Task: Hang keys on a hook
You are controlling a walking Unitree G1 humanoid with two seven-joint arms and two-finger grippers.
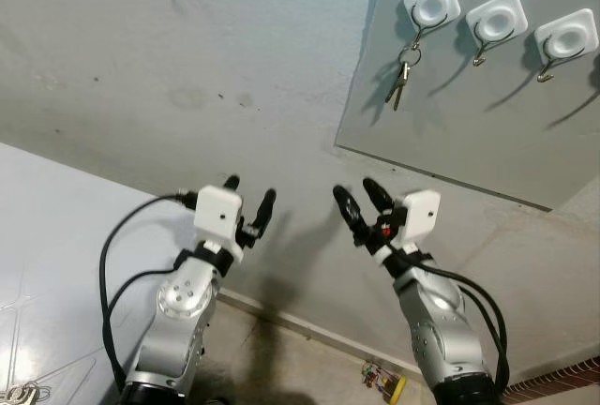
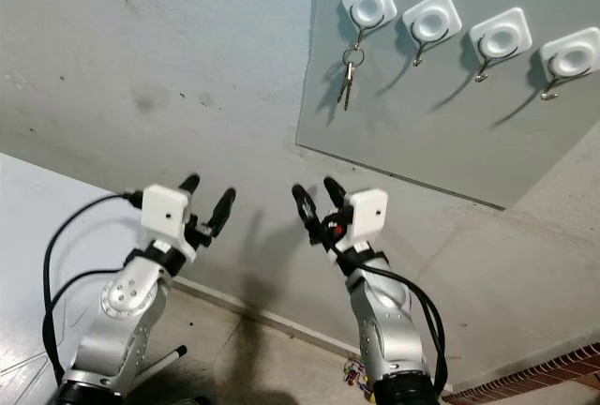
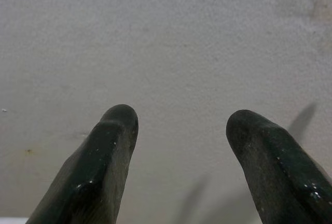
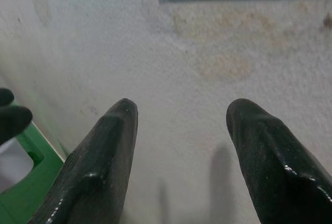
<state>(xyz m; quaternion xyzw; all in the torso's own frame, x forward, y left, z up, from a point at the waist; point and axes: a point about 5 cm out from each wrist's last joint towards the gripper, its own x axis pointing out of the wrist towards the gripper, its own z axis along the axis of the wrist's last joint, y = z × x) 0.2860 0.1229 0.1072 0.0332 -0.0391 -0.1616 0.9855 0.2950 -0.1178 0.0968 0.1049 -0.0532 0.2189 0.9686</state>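
Already the small bunch of metal keys (image 1: 401, 80) hangs from the leftmost white square wall hook (image 1: 432, 4); below that hook I hold my left claw (image 1: 249, 198) and right claw (image 1: 361, 197) spread, empty, job apparently done.

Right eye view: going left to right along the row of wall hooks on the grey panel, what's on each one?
First hook with the keys hanging from it → second hook, bare → third hook, bare → fourth hook, bare.
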